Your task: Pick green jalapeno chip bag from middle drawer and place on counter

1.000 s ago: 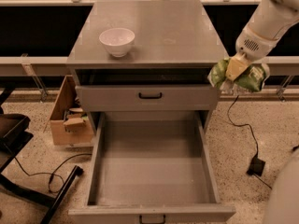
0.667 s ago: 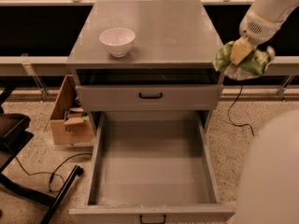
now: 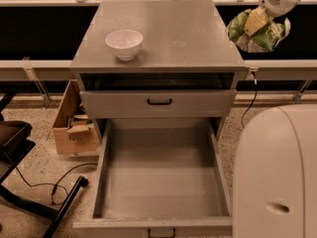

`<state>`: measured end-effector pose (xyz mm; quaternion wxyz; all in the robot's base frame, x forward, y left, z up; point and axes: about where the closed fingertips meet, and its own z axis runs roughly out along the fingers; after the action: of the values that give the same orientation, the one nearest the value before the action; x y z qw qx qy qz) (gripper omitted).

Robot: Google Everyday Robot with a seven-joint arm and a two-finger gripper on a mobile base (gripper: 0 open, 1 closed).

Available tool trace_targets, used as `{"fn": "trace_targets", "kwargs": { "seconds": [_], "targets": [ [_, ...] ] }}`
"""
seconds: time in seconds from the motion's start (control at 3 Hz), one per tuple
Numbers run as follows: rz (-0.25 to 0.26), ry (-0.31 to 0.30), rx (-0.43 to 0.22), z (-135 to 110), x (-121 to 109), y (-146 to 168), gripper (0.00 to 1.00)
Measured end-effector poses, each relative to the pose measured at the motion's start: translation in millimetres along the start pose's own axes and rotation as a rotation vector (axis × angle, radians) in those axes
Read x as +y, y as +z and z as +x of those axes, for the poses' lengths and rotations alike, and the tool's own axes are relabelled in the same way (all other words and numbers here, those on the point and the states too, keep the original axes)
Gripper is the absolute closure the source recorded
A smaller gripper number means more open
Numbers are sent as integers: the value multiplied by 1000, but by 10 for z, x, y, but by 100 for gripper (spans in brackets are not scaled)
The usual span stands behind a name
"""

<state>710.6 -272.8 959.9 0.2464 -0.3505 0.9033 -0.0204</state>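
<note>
My gripper point(image 3: 256, 22) is at the upper right, just off the right edge of the counter point(image 3: 183, 36) and well above its top. It is shut on the green jalapeno chip bag point(image 3: 256, 33), a shiny green foil bag with white print that hangs crumpled around the fingers in the air. The middle drawer point(image 3: 161, 177) is pulled out wide at the bottom and its grey floor is bare. The white arm rises from the gripper out of the top right corner.
A white bowl point(image 3: 124, 43) stands on the counter's left side. A shut drawer front with a black handle point(image 3: 159, 102) lies above the open drawer. A cardboard box point(image 3: 74, 125) sits on the floor at left. My white robot body point(image 3: 277, 172) fills the lower right.
The gripper has lifted the chip bag upward, from beside the cabinet's upper drawer to well above counter height at its right edge.
</note>
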Motion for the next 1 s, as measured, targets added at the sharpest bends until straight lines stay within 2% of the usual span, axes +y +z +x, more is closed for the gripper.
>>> {"fn": "trace_targets", "kwargs": {
  "seconds": [0.33, 0.67, 1.0],
  "targets": [
    [29, 13, -209, -428, -240, 13, 100],
    [31, 65, -435, -840, -464, 216, 100],
    [72, 121, -545, -1058, -704, 510, 100]
  ]
}}
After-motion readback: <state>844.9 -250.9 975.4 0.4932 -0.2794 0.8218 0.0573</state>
